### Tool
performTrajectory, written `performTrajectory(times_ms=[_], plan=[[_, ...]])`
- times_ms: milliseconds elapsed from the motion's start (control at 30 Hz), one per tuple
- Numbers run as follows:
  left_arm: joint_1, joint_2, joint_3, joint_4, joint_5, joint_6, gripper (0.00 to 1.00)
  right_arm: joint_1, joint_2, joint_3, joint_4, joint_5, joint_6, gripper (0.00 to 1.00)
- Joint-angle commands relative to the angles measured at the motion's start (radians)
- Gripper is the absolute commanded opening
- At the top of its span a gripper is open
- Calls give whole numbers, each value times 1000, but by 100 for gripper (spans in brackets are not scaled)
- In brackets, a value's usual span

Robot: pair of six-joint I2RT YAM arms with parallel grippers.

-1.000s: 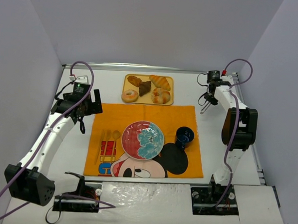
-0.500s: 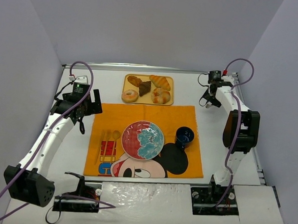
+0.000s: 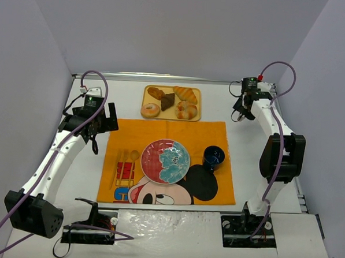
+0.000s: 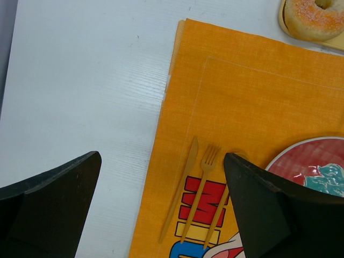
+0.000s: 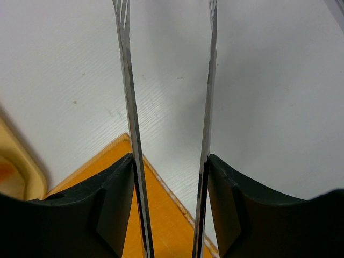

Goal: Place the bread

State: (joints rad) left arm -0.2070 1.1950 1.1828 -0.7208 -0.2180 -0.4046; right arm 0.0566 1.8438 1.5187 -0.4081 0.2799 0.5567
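The brown baked bread (image 3: 186, 95) may be dropped if pinched off-centre by the thin silver metal tongs (image 5: 124, 70) clamped in the right claw (image 5: 169, 164); the left claw (image 4: 161, 158) is spread, empty.

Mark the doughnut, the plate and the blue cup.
doughnut (image 4: 307, 21), left wrist view, on its sugared ring.
plate (image 3: 165, 161), top external view, on its bare middle.
blue cup (image 3: 213, 156), top external view, on its dark inside.

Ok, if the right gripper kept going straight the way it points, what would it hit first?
Probably bare table: past the tongs in the right gripper, only white surface shows, clear of tray and placemat. Depth is hard to judge.
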Motion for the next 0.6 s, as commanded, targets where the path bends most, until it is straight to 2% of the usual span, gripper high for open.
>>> performTrajectory(times_ms=[0, 200, 567], plan=[[9, -33, 34, 7, -18, 3, 97, 61, -92, 67, -26, -33, -29, 50], [9, -38, 31, -2, -23, 6, 97, 163, -113, 137, -88, -37, -43, 51], [9, -41, 24, -3, -20, -5, 97, 315, -158, 168, -148, -70, -52, 51]])
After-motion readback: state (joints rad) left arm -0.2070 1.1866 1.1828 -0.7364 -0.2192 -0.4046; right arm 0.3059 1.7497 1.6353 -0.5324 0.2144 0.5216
